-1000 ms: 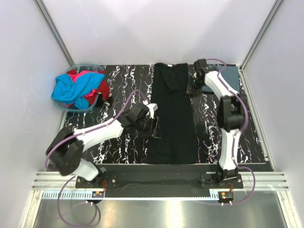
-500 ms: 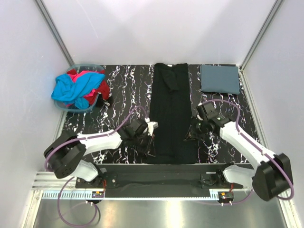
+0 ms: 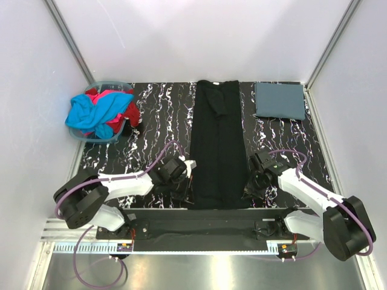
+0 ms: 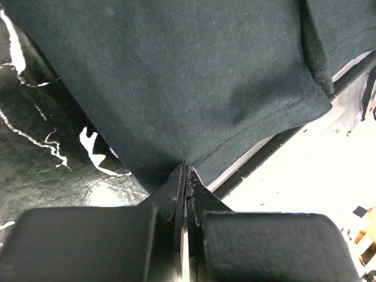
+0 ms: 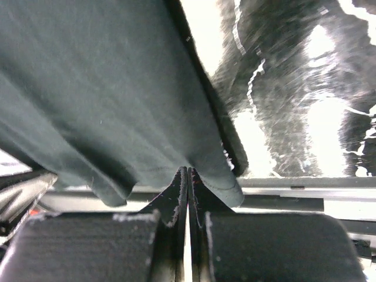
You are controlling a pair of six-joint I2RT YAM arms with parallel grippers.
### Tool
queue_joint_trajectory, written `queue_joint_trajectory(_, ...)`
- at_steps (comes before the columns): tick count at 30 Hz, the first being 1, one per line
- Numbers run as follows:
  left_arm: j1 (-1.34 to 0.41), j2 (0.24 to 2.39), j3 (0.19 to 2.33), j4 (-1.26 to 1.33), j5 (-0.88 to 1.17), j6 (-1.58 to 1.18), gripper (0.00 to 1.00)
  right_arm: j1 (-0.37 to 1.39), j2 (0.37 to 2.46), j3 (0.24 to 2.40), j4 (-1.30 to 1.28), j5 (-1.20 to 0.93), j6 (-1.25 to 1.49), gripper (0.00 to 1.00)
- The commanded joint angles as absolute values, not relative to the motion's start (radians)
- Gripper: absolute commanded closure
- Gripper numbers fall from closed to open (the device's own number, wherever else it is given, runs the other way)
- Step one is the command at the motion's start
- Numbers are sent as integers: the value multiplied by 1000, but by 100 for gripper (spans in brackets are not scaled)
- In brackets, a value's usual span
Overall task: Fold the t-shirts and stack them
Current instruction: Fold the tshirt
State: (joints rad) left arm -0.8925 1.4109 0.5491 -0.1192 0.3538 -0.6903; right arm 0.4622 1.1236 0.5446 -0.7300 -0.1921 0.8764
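A black t-shirt (image 3: 217, 145) lies as a long narrow strip down the middle of the marbled table, its hem at the near edge. My left gripper (image 3: 191, 194) is shut on the hem's near left corner; in the left wrist view the cloth (image 4: 176, 70) puckers into the closed tips (image 4: 185, 167). On the near right corner my right gripper (image 3: 249, 188) is shut too, and the right wrist view shows the hem (image 5: 100, 88) pinched at its tips (image 5: 187, 169). A folded slate blue-grey t-shirt (image 3: 279, 101) rests at the back right.
A pale plastic tub (image 3: 78, 136) at the back left holds crumpled cyan (image 3: 94, 112) and red (image 3: 130, 113) t-shirts. The table's near edge and a metal rail (image 3: 199, 229) run just below both grippers. White walls close in the sides and back.
Both arms came down to the near end of the black t-shirt, the right one swinging from the back right. Both grippers closed on the hem corners.
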Motion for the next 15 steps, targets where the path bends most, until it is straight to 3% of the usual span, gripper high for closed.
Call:
queue_joint_trajectory(1,-899,1353,558,-146,292,-700,98,471,1111,561,-729,-117,933,100)
queue_joint_trajectory(7,-899,1247,610,-305,184,-650,97,471,1086,575,-788,-87,985,100)
queue_joint_trajectory(15,-899,1197,647,-281,251,-627,94,486,1068,541,-828,-45,1084,100)
